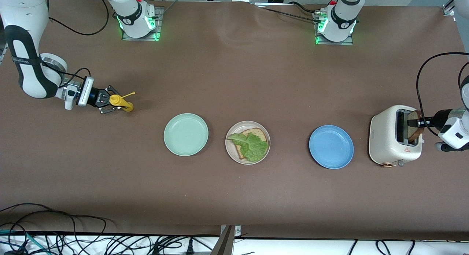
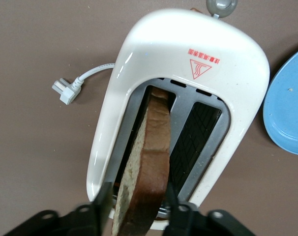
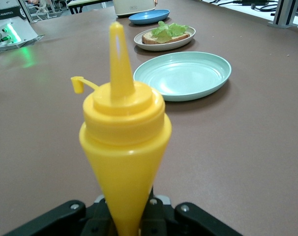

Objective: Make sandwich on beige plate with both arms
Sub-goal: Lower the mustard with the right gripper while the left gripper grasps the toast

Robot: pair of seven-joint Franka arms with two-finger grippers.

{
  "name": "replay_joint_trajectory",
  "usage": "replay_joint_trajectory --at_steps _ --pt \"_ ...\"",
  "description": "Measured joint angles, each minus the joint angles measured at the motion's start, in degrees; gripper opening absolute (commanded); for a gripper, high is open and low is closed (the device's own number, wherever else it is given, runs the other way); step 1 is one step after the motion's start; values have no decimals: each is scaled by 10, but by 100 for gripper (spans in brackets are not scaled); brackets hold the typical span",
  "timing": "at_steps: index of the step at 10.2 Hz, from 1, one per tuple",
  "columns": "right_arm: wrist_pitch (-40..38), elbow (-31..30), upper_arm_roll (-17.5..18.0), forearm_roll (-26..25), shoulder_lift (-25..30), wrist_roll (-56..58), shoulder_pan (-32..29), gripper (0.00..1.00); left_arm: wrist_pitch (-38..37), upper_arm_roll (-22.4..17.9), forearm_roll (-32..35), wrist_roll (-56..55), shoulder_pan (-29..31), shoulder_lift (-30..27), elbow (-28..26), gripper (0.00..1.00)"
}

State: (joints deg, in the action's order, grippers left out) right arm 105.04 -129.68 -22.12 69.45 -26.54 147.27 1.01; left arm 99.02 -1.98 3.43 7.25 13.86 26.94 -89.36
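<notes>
The brown tabletop carries three plates in a row. My left jaws are closing on a bread slice over the white toaster. My right jaws grip a yellow mustard bottle. Between both, the beige plate holds bread under lettuce.

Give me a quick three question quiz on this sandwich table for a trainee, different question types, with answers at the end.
1. True or false: the lettuce lies on a bread slice on the beige plate.
2. What is the left gripper closing on over the toaster? A) bread slice B) lettuce C) blue plate
3. Fill in: the right gripper is shut on the yellow ____ bottle.

Key: 1 true; 2 A; 3 squeeze
</notes>
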Motion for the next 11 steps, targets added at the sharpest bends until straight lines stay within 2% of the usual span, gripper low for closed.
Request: replay_joint_trajectory --at_steps 1,2,4,7,11 --pt "0 0 0 0 -2 1 -1 28 0 0 0 7 1 0 0 0" --pt "0 0 1 0 -3 1 -1 52 0 -1 0 18 2 0 1 0" --pt "-2 0 1 0 -3 1 -1 63 0 -1 0 32 11 -1 6 0" --pt "-2 0 1 0 -3 1 -2 75 -13 0 0 33 12 -4 20 0" --pt "-2 0 -2 -8 -3 1 -25 82 -112 0 0 33 12 -14 105 0"
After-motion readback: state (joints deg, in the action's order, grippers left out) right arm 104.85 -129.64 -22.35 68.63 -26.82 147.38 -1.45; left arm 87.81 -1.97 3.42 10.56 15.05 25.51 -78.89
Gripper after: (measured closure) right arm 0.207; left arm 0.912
